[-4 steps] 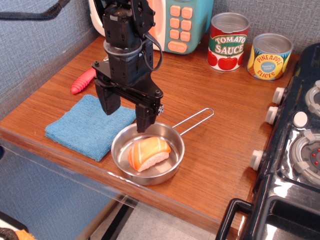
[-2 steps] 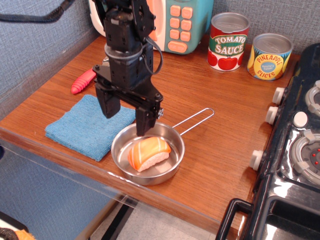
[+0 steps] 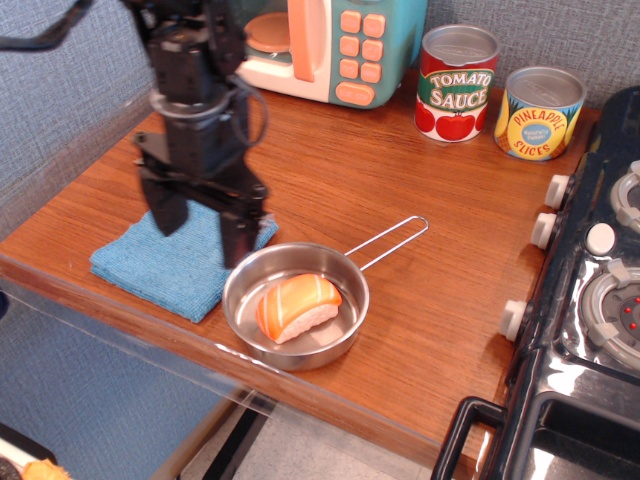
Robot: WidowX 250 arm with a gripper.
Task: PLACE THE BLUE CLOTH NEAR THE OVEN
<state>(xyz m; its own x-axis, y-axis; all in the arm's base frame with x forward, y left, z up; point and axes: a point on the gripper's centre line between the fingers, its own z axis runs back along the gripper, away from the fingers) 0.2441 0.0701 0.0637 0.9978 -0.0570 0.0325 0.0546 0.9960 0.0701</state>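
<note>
The blue cloth (image 3: 160,268) lies flat near the table's front left edge, just left of the steel pan. My gripper (image 3: 203,232) hangs open right above the cloth, one finger over its left part, the other by its right edge next to the pan. It holds nothing. The oven (image 3: 330,40), teal and cream with orange trim and buttons, stands at the back of the table, well behind the cloth.
A steel pan (image 3: 296,307) with a salmon sushi piece (image 3: 297,305) sits right of the cloth. A tomato sauce can (image 3: 456,83) and a pineapple can (image 3: 540,112) stand at the back right. The black stove (image 3: 590,300) fills the right side.
My gripper has moved left, from over the pan's rim to over the blue cloth, still open. It now hides the red object seen at the left. The cloth has not moved.
</note>
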